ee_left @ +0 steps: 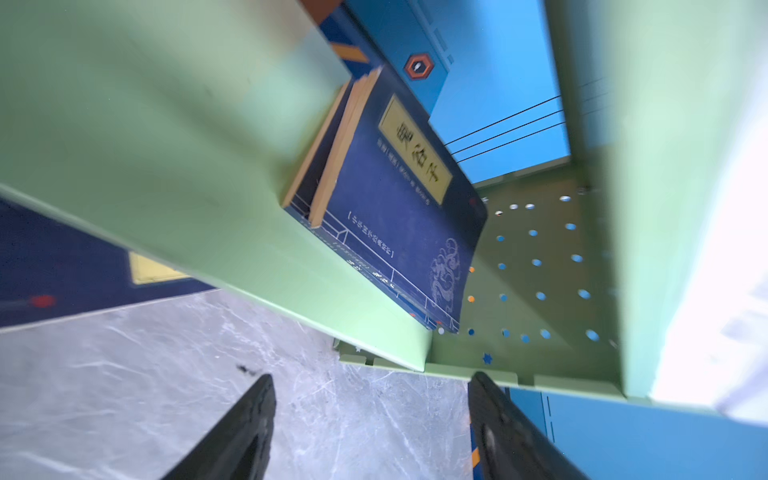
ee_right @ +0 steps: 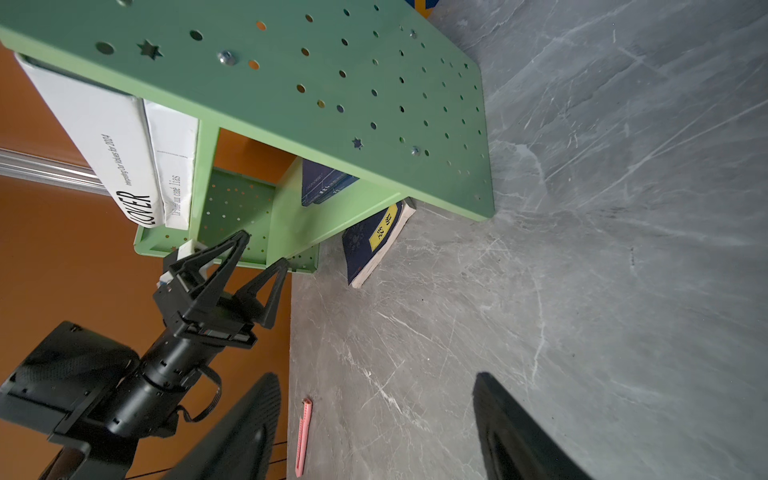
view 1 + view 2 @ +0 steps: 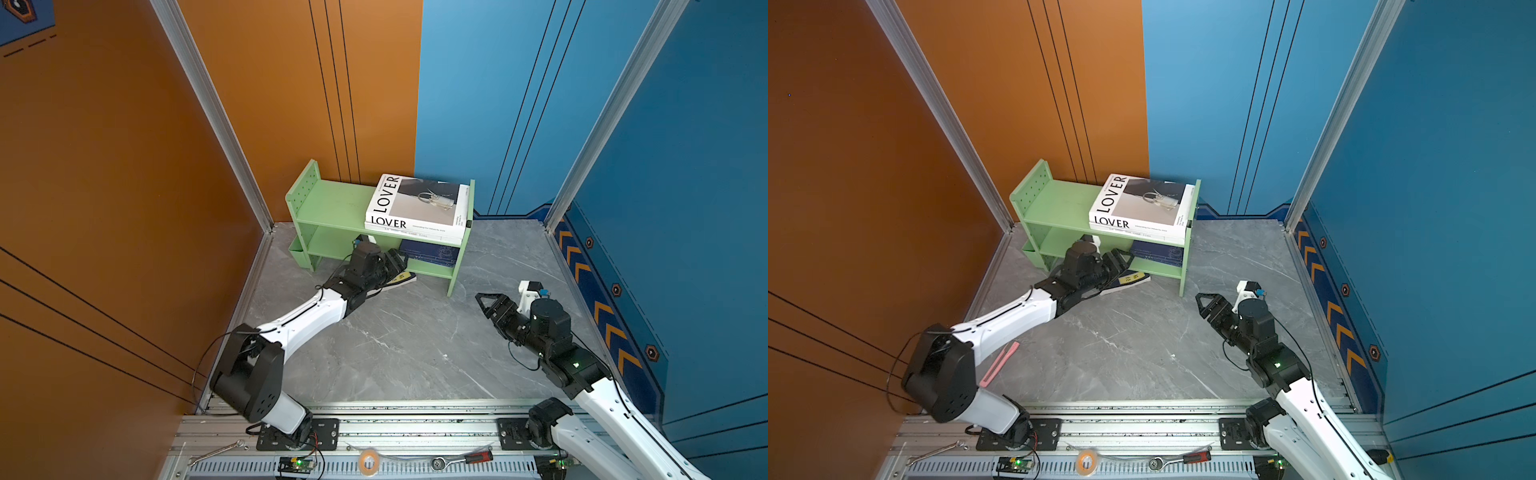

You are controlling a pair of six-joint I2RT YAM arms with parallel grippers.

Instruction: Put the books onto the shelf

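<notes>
Shelving of the last book is judged to be the step in hand. On the top board of the small light green two-tier shelf [image 3: 332, 203], the large white book with "LOVER" lettering and a grey photo [image 3: 415, 199] is seen lying flat upon a second large white book [image 2: 174, 166]. On the lower board two thin navy books [image 1: 395, 216] are stacked flat near the right side panel. A third thin navy book with a yellow title label [image 2: 374, 245] lies on the grey marbled tabletop [image 3: 395, 353] just in front of the lower board. One end appears tucked under that board's front edge, and the book is not yet shelved. The left tool [image 2: 266, 249] is held at the mouth of the lower tier, close over that book, its fingers spread with nothing between them. The right tool [image 3: 482, 303] is held apart from the shelf, off its right end, likewise spread and empty.

For the next move, the left tool would need to be lowered to the third navy book and brought together across an exposed edge, since little thickness is offered by a book lying flat. The book would then have to be drawn clear of the board, lifted, and slid in level over the stacked pair, where room beneath the top board looks limited.
</notes>
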